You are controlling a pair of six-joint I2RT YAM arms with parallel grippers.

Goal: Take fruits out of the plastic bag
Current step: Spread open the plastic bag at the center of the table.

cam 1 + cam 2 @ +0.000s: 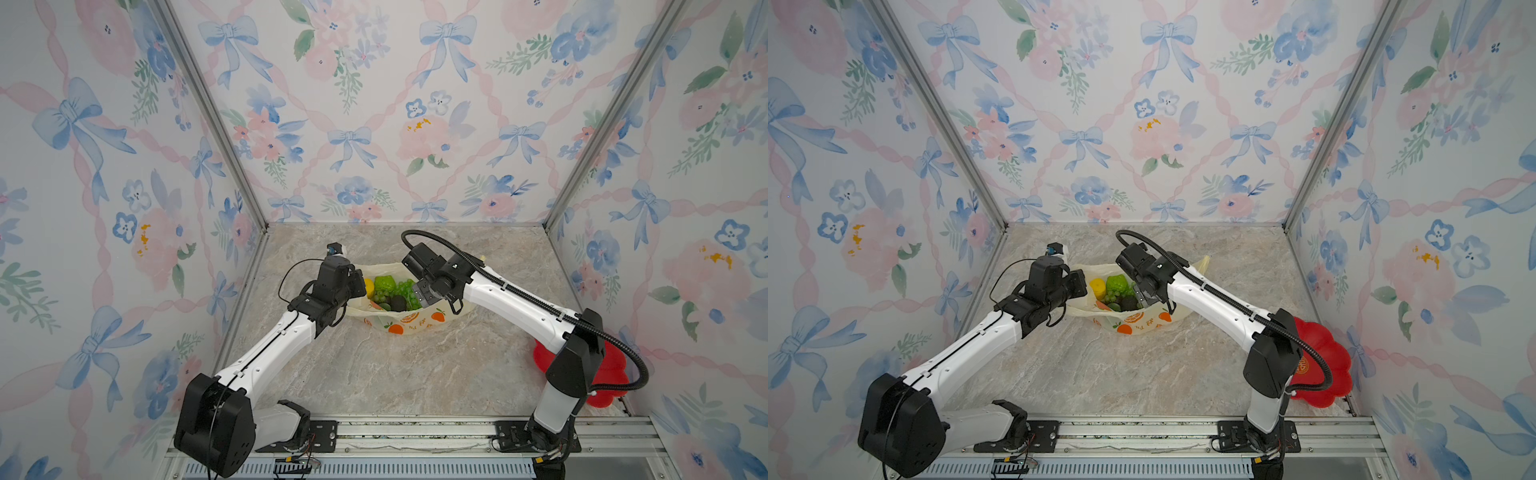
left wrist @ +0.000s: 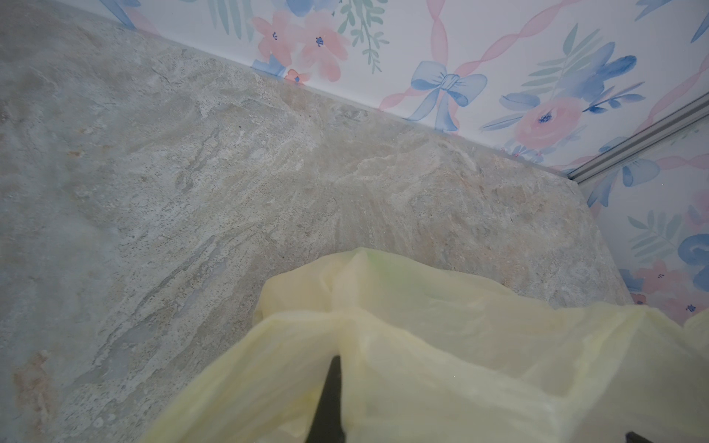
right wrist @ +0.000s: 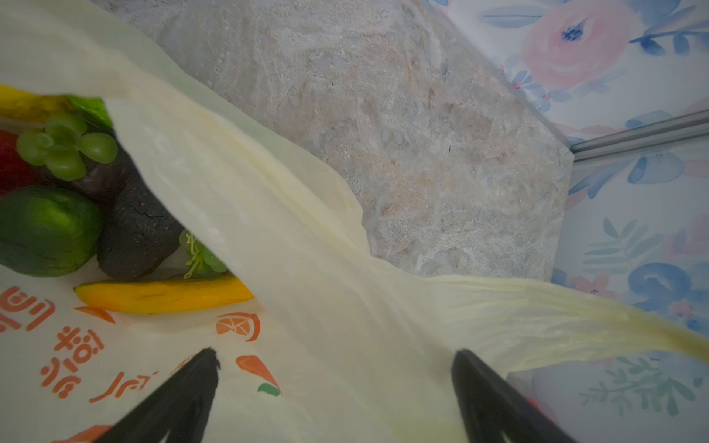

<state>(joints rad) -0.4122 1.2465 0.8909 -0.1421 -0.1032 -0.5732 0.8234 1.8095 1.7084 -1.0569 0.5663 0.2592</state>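
Plastic bag (image 1: 409,323), pale yellow, orange-printed, pinched by left end effector (image 1: 358,287); right end effector (image 3: 337,358) wide.

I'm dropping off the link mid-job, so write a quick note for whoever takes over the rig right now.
Left tool: shut on the plastic bag rim, holding its mouth up.
Right tool: open, over the bag's opposite rim, gripping nothing.
Fruits: all those in view lie inside the bag: lemon, grape bunch, avocado, banana.
Done: bag mouth open.
Left: every fruit still to take out. The red flower-shaped plate stands apart from the bag.
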